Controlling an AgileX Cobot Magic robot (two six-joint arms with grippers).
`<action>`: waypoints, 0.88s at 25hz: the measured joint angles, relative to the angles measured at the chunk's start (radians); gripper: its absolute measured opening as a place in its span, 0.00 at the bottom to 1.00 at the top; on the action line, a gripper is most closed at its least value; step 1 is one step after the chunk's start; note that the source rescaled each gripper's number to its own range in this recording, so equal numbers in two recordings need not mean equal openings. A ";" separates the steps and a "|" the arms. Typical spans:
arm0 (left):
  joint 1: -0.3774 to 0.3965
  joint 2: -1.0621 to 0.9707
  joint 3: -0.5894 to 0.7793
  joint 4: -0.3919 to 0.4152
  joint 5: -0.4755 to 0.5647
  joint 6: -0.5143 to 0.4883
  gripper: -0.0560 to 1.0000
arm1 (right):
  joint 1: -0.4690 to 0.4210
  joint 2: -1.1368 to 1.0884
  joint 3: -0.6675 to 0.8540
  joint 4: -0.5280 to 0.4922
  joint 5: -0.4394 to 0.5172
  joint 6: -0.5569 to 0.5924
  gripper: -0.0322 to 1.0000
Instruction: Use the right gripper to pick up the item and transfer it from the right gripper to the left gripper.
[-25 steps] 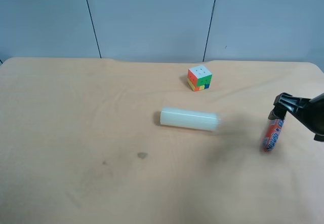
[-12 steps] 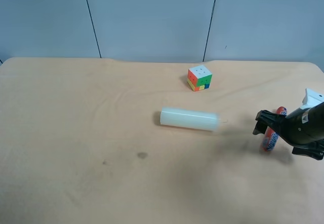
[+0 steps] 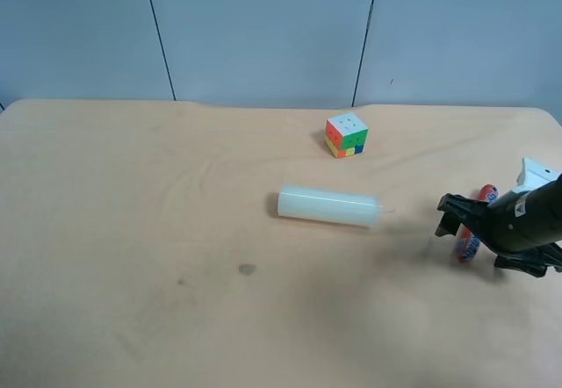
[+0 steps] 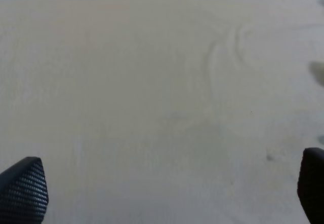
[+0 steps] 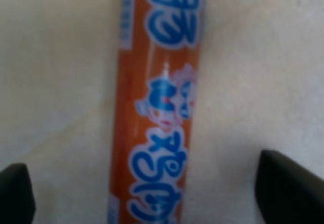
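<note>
Along the item (image 5: 157, 107) runs blue, white-edged lettering, unreadably blurred.

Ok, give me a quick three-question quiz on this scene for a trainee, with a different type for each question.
1. True or false: the right gripper is open and straddles the item without touching it.
2. In the high view, which lies nearest the item? A) puzzle cube B) pale cylinder C) dark stain
3. Fill in: inside the open left gripper, only bare ____ shows.
Key: 1 true; 2 B; 3 table.
</note>
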 joint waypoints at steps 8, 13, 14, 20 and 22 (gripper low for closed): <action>0.000 0.000 0.000 0.000 0.000 0.000 1.00 | 0.000 0.000 0.000 0.016 0.017 0.001 0.68; 0.000 0.000 0.000 0.000 0.000 0.000 1.00 | 0.000 0.000 0.000 0.016 0.049 0.001 0.68; 0.000 0.000 0.000 0.000 0.000 0.000 1.00 | 0.000 0.000 0.000 0.016 0.055 0.001 0.67; 0.000 0.000 0.000 0.000 0.000 0.000 1.00 | 0.000 0.000 0.000 0.016 0.074 0.000 0.48; 0.000 0.000 0.000 0.000 0.000 0.000 1.00 | 0.000 0.000 0.000 0.016 0.074 0.000 0.39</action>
